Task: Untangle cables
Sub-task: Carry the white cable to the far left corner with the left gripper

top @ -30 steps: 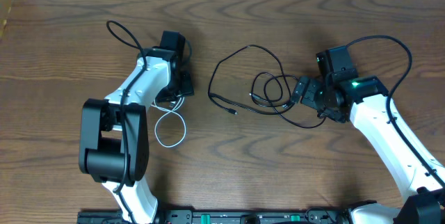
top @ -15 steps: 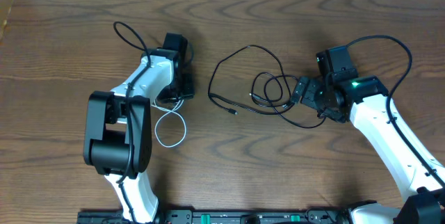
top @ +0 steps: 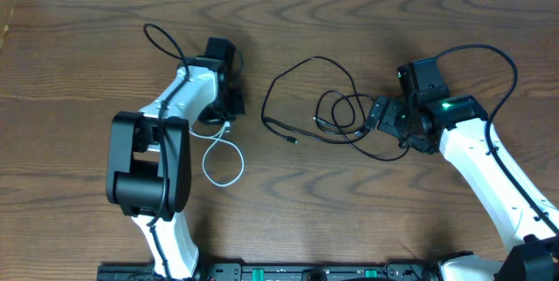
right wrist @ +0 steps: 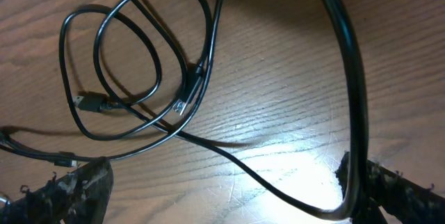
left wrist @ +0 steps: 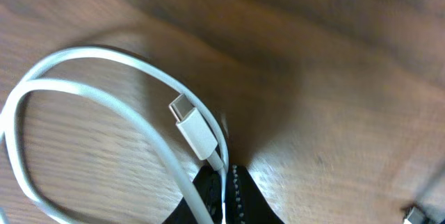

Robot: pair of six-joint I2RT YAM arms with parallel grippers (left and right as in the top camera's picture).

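The white cable (top: 224,161) lies as a loop on the table below my left gripper (top: 225,117). In the left wrist view my left gripper (left wrist: 224,197) is shut on the white cable (left wrist: 104,106) just behind its plug (left wrist: 195,128). The two black cables (top: 336,111) lie tangled mid-table, one sweeping a wide loop to the left that ends in a plug (top: 293,140). My right gripper (top: 395,128) stands open at the tangle's right edge. In the right wrist view a strand of black cable (right wrist: 278,182) crosses between the open fingers of my right gripper (right wrist: 229,206), and the coils (right wrist: 132,64) lie beyond.
The wooden table (top: 349,220) fills the view. Thick black cords (top: 489,50) arc off the robot arms. The left arm's elbow is beside the white loop. A rail (top: 288,272) runs along the front edge.
My left gripper has closed on the white cable. The white loop has shifted slightly right and toward the front. The right arm and the black cables have not moved.
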